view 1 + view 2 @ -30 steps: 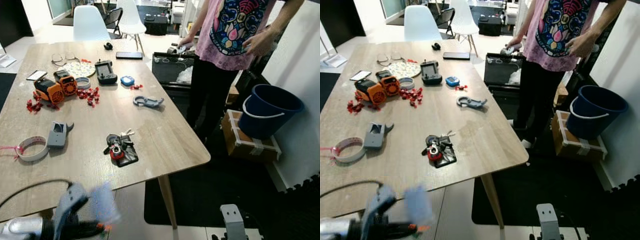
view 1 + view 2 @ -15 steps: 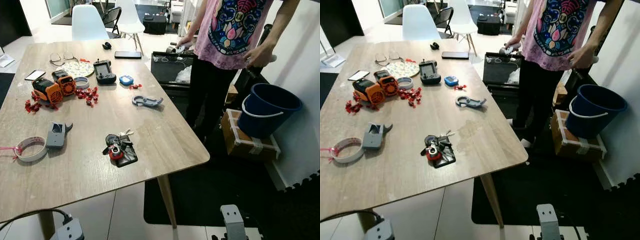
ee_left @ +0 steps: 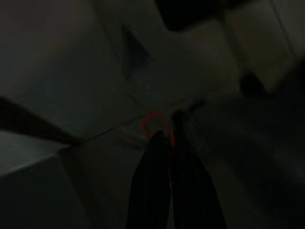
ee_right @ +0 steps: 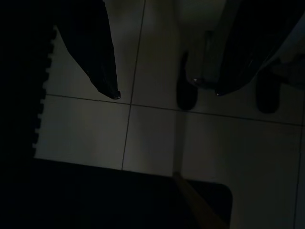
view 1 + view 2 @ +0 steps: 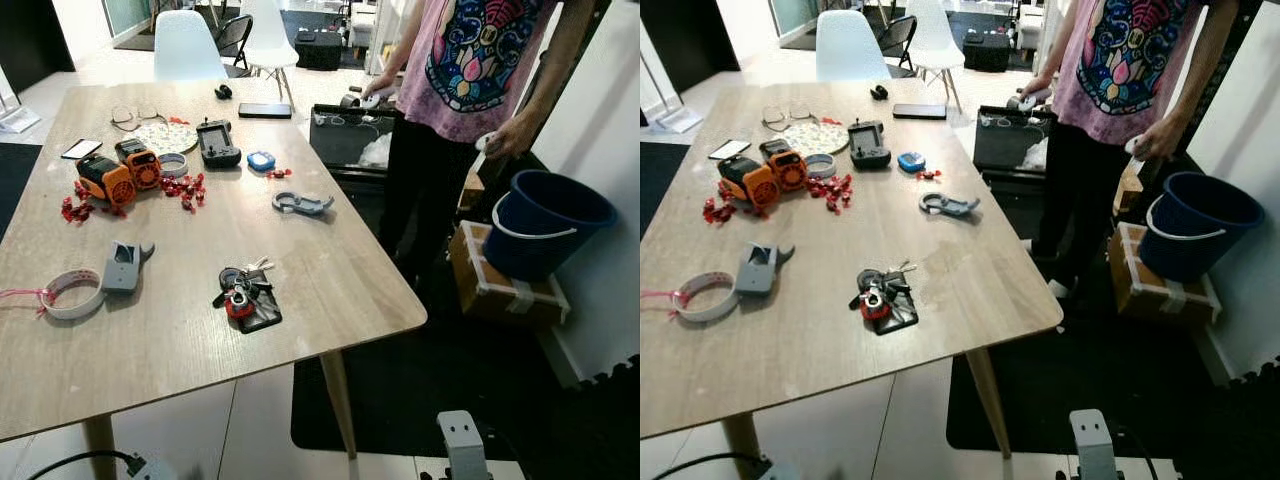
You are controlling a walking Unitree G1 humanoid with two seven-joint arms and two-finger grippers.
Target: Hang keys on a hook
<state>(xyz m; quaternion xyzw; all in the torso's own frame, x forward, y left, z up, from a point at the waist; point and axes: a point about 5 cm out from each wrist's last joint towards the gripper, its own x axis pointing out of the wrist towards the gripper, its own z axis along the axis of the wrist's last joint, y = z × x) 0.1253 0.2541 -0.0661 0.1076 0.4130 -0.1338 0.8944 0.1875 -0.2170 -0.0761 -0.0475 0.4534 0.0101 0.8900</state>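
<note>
Bunch of metal keys with black fob and red tag (image 5: 245,297), flat on pale wooden worktop (image 5: 330,270); judged light, loose, jangly, best taken by the ring; left claw (image 3: 166,143) closed, right claw (image 4: 164,93) spread, both hung low.

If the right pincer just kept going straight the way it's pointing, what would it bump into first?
Most likely the pale tiled floor. The right pincer hangs open, pointing down at bare tiles beside the dark mat; nothing seems to lie between, though depth is hard to judge.
</note>
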